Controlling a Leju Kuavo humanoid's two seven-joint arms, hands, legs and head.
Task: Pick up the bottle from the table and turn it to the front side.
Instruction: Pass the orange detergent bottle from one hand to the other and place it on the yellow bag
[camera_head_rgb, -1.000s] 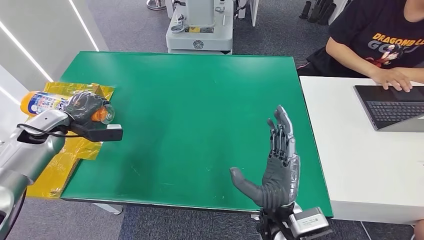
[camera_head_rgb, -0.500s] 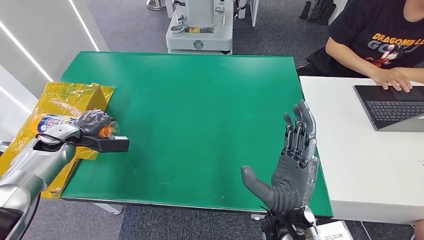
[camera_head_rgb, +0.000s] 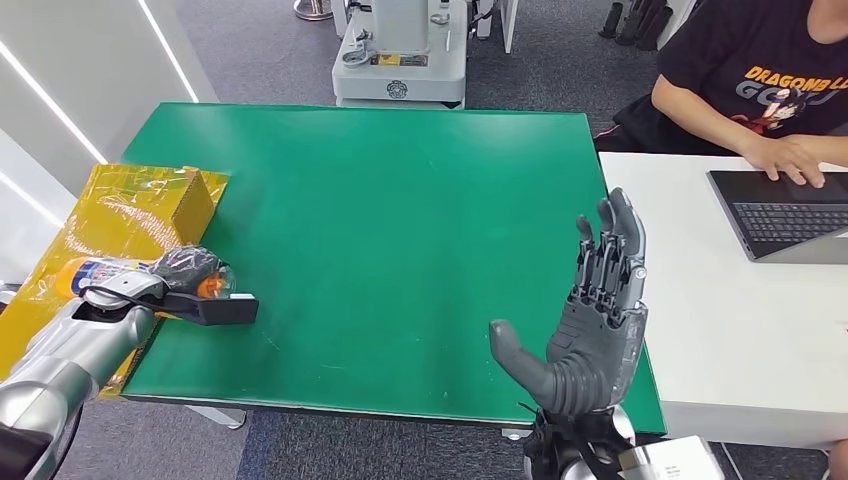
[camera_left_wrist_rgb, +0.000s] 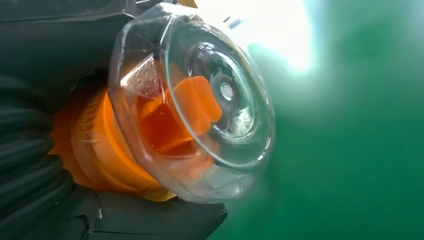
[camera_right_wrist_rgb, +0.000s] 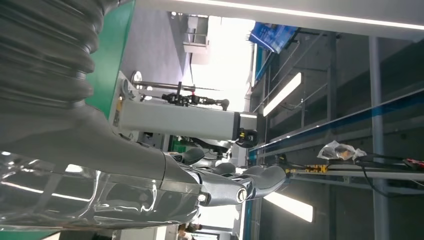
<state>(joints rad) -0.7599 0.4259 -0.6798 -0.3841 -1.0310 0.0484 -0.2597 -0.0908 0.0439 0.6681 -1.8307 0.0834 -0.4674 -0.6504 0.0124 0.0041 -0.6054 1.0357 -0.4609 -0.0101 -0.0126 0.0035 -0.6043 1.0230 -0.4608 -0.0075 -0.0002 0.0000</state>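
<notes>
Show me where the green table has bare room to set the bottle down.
The middle of the green table is bare, from the yellow box across to the raised right robot hand, and back to the far edge. The left edge is crowded: the yellow wrapping, and the left robot hand gripping the bottle.

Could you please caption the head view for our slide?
Left hand holds the bottle at the green table's edge; right hand open.
</notes>
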